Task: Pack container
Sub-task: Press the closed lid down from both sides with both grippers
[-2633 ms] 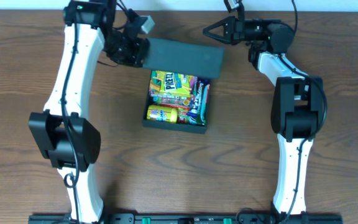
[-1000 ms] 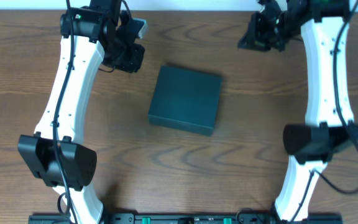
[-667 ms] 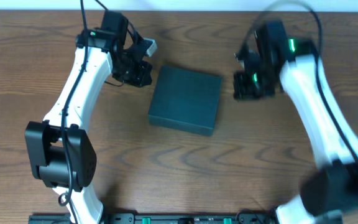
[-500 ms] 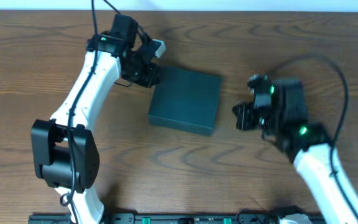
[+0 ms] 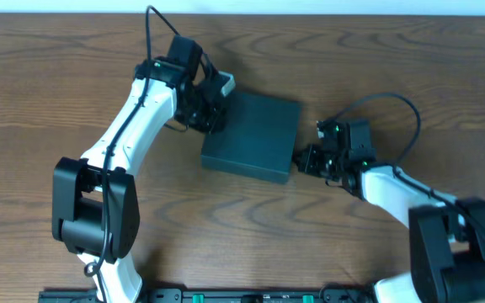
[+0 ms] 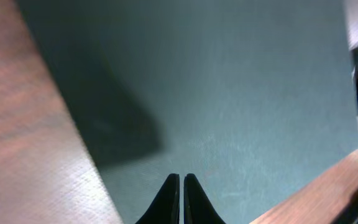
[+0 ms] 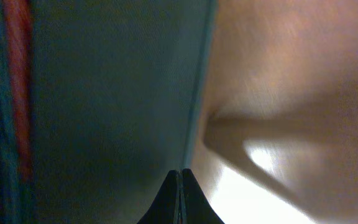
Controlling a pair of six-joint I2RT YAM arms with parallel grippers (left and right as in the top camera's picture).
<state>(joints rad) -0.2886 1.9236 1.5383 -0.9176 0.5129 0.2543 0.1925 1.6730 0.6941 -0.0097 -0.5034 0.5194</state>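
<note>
The container (image 5: pixel 253 136) is a dark teal-black cardboard box lying in the middle of the table with its lid down. My left gripper (image 5: pixel 215 119) is shut and empty, with its tips over the lid's left edge; the lid fills the left wrist view (image 6: pixel 229 93) ahead of the shut jaws (image 6: pixel 181 178). My right gripper (image 5: pixel 302 161) is shut and empty, with its tips at the box's right side wall. In the right wrist view the jaws (image 7: pixel 180 174) point at that wall's edge (image 7: pixel 104 112). What is inside the box is hidden but for a red strip at the left of the right wrist view.
The brown wooden table (image 5: pixel 226 227) lies bare around the box. Both arms reach in from the front, their bases at the near edge.
The lid, open at first with snack packets showing, is now down. Both arms have come in from the far corners, and their grippers now sit at the box's left and right sides.
</note>
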